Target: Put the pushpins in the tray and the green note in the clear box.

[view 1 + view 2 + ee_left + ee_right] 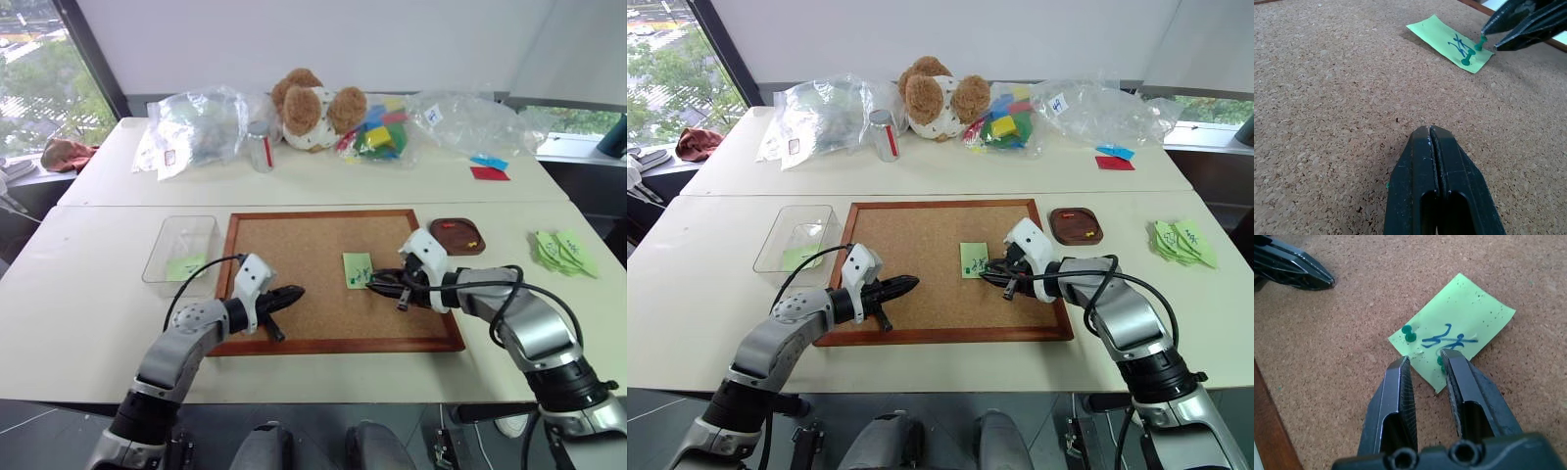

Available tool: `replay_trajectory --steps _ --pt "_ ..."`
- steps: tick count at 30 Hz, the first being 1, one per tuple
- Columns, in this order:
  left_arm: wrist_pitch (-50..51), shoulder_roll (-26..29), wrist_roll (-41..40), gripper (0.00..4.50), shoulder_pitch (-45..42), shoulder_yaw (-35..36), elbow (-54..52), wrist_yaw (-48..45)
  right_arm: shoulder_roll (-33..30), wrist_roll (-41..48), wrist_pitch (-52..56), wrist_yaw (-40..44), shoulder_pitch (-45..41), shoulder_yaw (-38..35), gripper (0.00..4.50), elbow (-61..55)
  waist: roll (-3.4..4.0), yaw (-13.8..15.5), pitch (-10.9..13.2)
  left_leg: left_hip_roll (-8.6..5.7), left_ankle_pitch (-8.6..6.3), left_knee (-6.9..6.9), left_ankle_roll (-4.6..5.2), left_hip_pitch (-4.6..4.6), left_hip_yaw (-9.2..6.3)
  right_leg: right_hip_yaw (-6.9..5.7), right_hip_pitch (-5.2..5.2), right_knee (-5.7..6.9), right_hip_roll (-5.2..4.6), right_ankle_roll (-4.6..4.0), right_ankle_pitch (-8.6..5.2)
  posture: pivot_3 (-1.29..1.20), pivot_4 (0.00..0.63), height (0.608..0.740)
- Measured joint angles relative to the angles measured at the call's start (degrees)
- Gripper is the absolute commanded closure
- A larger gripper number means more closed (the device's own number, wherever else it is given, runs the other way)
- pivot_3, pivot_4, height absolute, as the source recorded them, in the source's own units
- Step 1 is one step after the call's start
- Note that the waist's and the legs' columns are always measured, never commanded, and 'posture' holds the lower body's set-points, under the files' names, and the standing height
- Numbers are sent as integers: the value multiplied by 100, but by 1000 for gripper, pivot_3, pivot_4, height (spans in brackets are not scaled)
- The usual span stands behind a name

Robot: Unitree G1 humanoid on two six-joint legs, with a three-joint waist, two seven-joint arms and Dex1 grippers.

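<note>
The green note [1454,328], marked with blue scribbles, lies on the corkboard [294,245], held by two green pushpins [1409,334] [1480,45]. My right gripper [1423,356] reaches over the note's near corner, jaws narrowly open, with one pin against the inside of one finger [1459,377]. My left gripper [294,292] is shut and empty, low over the cork to the left of the note. The small dark tray [458,247] sits just past the board's right edge with a red bit and a yellow bit in it. The clear box [162,250] stands left of the board, holding a green slip.
A pile of green slips [563,252] lies at the far right. Along the back table are crinkled plastic bags [196,127], a can [260,147], a plush bear [312,108], coloured blocks and red and blue papers [487,168].
</note>
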Motion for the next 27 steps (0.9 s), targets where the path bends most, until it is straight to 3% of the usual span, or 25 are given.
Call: replay_trajectory --steps 10,13,14,21,27 --pt "10 0 2 4500 19 7 -27 7 98 -116 -174 46 -68 75 3441 376 0 0 0 0 0 -1 0 0 0 0 0 0 0 0 0 0 150 740" --pt "10 0 2 4500 23 9 -32 8 98 -143 -175 64 -68 111 4344 376 0 -1 0 0 0 -1 0 0 0 0 0 0 0 0 0 0 150 740" --pt "10 0 2 4500 26 10 -32 7 99 -165 -204 53 -73 125 4437 371 0 -2 0 0 0 -1 0 0 0 0 0 0 0 0 0 0 150 740" --pt "18 1 1 4500 31 14 -43 4 105 -131 -62 52 -83 74 4437 304 0 0 0 0 0 -1 0 0 0 0 -1 0 0 0 0 0 150 740" --pt "24 2 4 4500 41 15 -51 2 -25 245 342 61 -261 -397 4437 -253 0 0 0 0 0 -2 0 0 0 0 -1 0 0 0 0 0 150 740"
